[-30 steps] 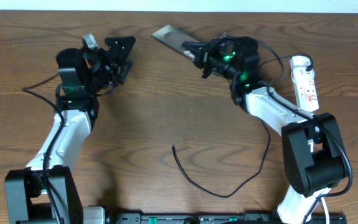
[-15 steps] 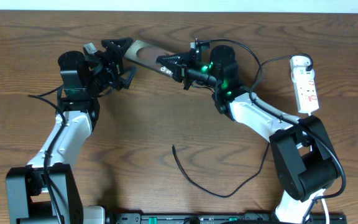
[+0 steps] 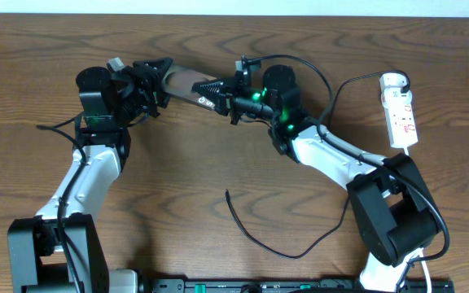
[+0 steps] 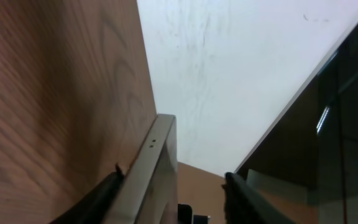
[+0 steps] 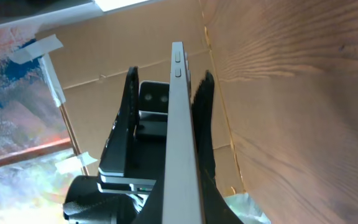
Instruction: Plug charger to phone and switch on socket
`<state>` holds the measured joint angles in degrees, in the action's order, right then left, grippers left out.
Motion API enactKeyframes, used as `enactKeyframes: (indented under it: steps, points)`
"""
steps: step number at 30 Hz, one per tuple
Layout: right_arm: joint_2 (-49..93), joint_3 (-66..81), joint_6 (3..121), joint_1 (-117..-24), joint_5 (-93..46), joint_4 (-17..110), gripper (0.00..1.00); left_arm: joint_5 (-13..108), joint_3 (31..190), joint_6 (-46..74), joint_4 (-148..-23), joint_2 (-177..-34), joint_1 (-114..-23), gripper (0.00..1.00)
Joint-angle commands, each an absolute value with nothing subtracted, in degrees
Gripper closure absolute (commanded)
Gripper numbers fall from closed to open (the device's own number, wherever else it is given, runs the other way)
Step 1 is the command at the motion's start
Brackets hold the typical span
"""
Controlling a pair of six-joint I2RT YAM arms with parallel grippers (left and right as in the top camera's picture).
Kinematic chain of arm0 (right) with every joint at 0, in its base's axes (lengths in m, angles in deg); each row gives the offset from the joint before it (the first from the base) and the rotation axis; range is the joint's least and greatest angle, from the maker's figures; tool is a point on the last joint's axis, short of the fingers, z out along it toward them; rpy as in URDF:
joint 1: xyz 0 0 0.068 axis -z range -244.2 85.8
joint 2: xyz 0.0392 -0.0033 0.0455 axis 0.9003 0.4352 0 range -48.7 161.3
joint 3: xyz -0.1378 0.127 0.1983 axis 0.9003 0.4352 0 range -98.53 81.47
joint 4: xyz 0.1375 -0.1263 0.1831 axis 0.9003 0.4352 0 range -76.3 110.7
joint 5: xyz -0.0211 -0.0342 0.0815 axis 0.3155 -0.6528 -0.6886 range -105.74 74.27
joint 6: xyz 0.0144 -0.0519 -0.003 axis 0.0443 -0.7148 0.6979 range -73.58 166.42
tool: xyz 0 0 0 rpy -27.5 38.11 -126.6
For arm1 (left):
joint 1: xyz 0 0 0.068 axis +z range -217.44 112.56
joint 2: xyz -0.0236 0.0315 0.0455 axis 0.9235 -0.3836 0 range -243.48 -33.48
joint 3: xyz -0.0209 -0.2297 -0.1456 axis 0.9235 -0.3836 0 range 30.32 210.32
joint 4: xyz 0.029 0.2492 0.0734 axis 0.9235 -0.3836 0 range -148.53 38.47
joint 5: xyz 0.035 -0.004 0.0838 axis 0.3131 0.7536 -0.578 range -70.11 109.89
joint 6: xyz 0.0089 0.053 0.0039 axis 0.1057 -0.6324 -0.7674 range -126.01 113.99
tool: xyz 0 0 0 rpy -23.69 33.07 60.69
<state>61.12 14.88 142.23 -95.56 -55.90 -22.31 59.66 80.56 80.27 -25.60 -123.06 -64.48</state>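
Brown-screened phone [image 3: 181, 80], long axis left-right, clamped by right pincer [image 3: 216, 86]

A robotics lab bench: left arm [image 3: 88, 175] and right arm [image 3: 336, 155] stand on a wood-grain table [image 3: 210, 142], black mounting rail [image 3: 300, 286] at 6 o'clock, taped cardboard [image 5: 123, 37] past its edge.

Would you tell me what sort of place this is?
Likely a robotics lab bench: the right gripper holds a phone at a wooden table, with taped cardboard beyond its edge.
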Motion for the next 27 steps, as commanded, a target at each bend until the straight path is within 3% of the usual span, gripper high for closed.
enactKeyframes:
  steps: [1,20,24,25,27]
  points:
    - [60.49,14.05,141.05,-96.30,-56.40,-23.18,0.98,59.33,80.78,79.40,-25.03,-123.39,-64.39,0.55]
    - [60.49,14.05,148.19,-96.34,-56.44,-22.96,0.98,59.97,80.78,76.05,-22.23,-123.39,-64.39,0.64]
    - [60.49,14.05,148.19,-96.39,-56.68,-22.96,0.99,59.97,80.78,75.88,-22.25,-123.39,-64.39,0.82]
    - [60.49,14.05,148.19,-96.41,-56.68,-22.96,0.98,59.95,80.78,75.88,-22.23,-123.39,-64.39,0.91]
    - [60.49,14.05,148.19,-96.45,-56.68,-22.96,0.98,59.97,80.78,75.90,-22.23,-123.39,-64.39,0.93]
